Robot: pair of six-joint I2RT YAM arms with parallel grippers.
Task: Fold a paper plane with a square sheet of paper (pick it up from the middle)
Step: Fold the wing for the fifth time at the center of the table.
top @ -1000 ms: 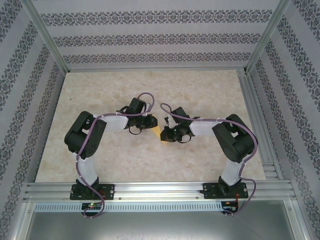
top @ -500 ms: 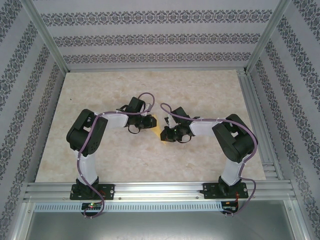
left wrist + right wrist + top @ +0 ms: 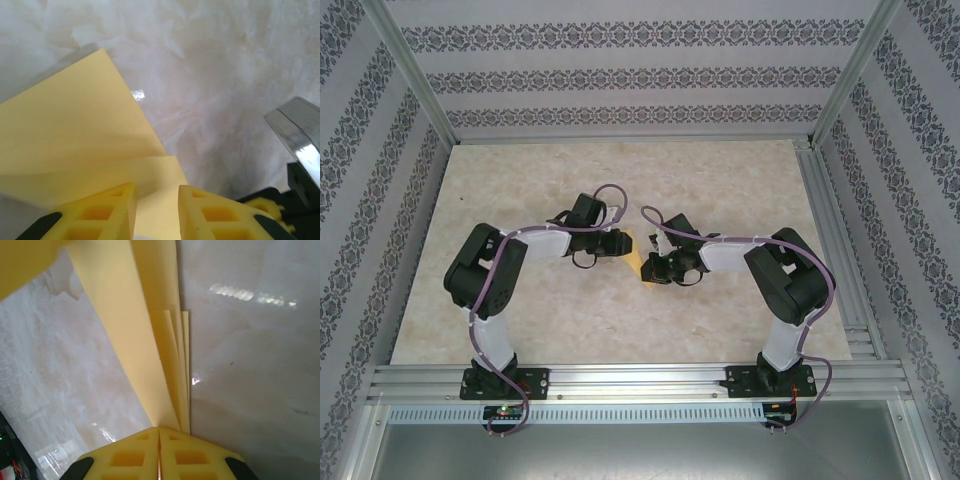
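Paper plane (image 3: 637,262), half-made, sits mid-bench, squeezed between the two wrists. Right pincer (image 3: 160,432) is clenched on it: jaws pressed flush, and a stack of thin yellow layers fans away from the pinch. Left pincer (image 3: 157,210) is released, its jaws parted with a flap of paper lying in the gap and nothing squeezing it.

So there's one hold only, and that's the worry. If the right arm tugs or twists, I'd expect those layers to slip out of line and the crease to go crooked. If the left closes off-line, it could press in a wrinkle. The loose flap may also spring open.

From overhead you get just a sliver of yellow between the arms, but it shows where they meet on the marbled bench (image 3: 720,180). The right wrist view reveals the layered edges. The left wrist view gives the broad flat panel, its far corner, and that open gap.
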